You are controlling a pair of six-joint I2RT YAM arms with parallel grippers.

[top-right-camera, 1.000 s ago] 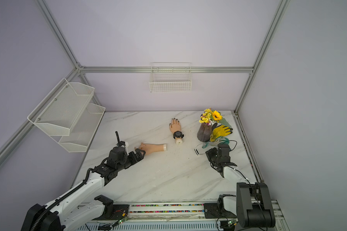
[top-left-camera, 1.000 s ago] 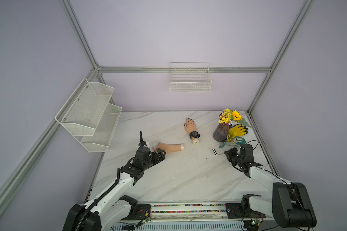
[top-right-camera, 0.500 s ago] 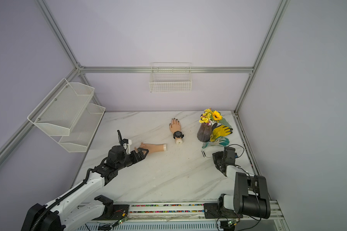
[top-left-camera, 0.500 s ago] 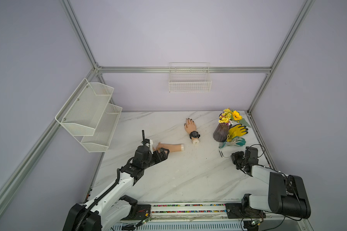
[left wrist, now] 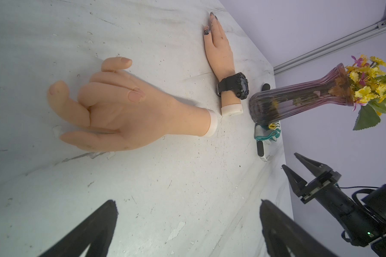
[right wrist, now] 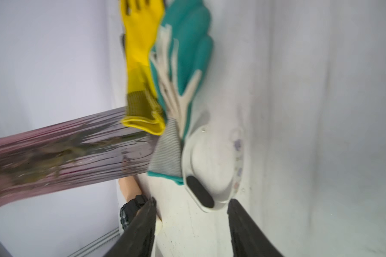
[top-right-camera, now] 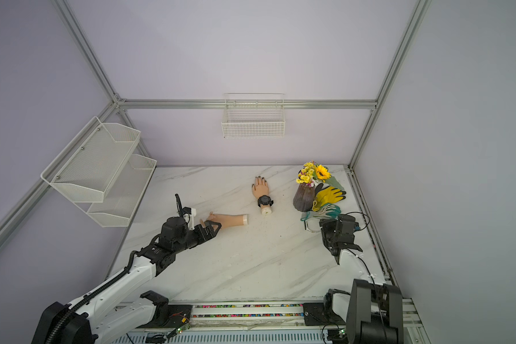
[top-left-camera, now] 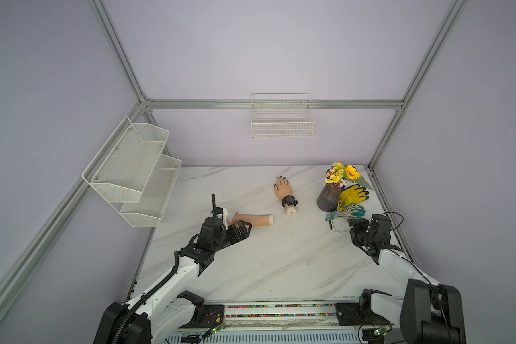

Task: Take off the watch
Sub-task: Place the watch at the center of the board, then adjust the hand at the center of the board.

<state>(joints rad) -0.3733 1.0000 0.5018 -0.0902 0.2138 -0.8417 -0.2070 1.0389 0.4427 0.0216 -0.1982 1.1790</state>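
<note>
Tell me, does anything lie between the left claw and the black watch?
Yes, partly. The bare dummy hand lies just in front of the left gripper, roughly across the straight line to the watch, which sits on the other dummy hand, at its wrist. Nothing else visible lies between them.

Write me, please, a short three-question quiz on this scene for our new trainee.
1. True or false: the black watch sits on the wrist of a mannequin hand.
2. What lies right beside the purple vase? A) gloves B) a mug C) a book
3. Fill in: the robot's left hand is ___ (open or shut).
Key: 1 true; 2 A; 3 open.
</note>
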